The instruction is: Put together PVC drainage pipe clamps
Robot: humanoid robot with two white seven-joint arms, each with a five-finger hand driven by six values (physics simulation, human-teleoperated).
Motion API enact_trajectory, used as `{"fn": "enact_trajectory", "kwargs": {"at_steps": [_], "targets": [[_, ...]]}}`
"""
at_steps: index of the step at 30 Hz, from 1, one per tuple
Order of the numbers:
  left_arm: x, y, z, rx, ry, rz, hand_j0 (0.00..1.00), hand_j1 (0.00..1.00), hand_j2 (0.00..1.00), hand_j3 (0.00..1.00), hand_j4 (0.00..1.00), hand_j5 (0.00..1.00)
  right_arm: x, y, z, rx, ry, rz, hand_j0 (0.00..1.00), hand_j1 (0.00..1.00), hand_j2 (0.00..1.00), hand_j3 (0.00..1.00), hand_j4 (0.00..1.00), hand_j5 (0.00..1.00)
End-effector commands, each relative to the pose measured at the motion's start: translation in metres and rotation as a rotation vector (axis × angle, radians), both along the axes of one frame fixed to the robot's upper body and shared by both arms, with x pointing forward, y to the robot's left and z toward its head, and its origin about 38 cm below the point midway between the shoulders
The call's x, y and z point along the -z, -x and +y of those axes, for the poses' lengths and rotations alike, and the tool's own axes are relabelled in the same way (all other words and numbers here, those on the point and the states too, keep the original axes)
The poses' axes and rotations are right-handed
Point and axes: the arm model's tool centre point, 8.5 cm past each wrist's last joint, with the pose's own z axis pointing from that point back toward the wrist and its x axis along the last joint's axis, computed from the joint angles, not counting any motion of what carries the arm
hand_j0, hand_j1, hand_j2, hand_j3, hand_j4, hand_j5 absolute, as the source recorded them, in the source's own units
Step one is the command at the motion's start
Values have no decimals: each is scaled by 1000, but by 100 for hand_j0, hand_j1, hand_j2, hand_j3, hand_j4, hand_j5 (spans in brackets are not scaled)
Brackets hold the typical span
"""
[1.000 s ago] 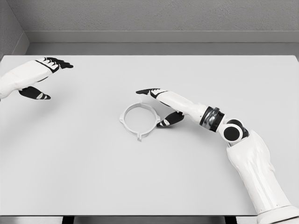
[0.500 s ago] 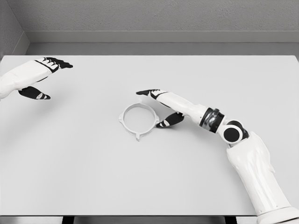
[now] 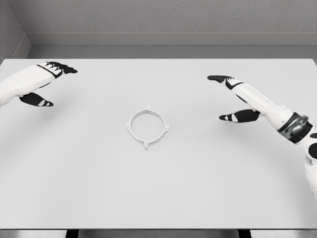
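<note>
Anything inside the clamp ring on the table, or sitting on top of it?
Inside the white clamp ring only bare table shows through the opening. Nothing rests on it and nothing covers it; both hands are well clear.

Matt white plastic clamp ring (image 3: 147, 127) on smooth matt table (image 3: 158, 188).

1. The light is bright, even and diffuse, seemingly from overhead; no single lamp direction can be told.
2. The white table (image 3: 158, 188) looks flat and nearly washed out, without glare spots.
3. Shadows are faint: only a soft, pale smudge under the ring (image 3: 147, 128) and beneath each hand.
4. The render is sharp throughout, with no motion blur and no bending at the edges.
5. The grey wall (image 3: 163, 17) shows fine grain.
</note>
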Motion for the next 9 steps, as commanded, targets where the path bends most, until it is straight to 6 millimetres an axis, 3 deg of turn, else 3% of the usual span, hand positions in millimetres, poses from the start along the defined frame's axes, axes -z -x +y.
{"fn": "enact_trajectory", "kwargs": {"at_steps": [1, 2, 4, 7, 9], "targets": [[1, 1, 5, -12, 5, 8, 100, 100, 100, 100, 100, 100, -26, 3, -32, 46, -41, -45, 100, 100, 100, 100, 100, 100], [11, 8, 13, -28, 32, 41, 100, 100, 100, 100, 100, 100, -20, 8, -39, 65, -45, -30, 100, 100, 100, 100, 100, 100], [11, 9, 15, -32, 53, 49, 100, 100, 100, 100, 100, 100, -5, 18, -47, 92, -49, 6, 100, 100, 100, 100, 100, 100], [10, 9, 16, -33, 53, 48, 100, 100, 100, 100, 100, 100, 3, 31, -76, 177, -62, 23, 100, 100, 100, 100, 100, 100], [10, 9, 17, -35, 54, 49, 100, 100, 100, 100, 100, 100, 4, 32, -79, 186, -66, 25, 100, 100, 100, 100, 100, 100]]}}
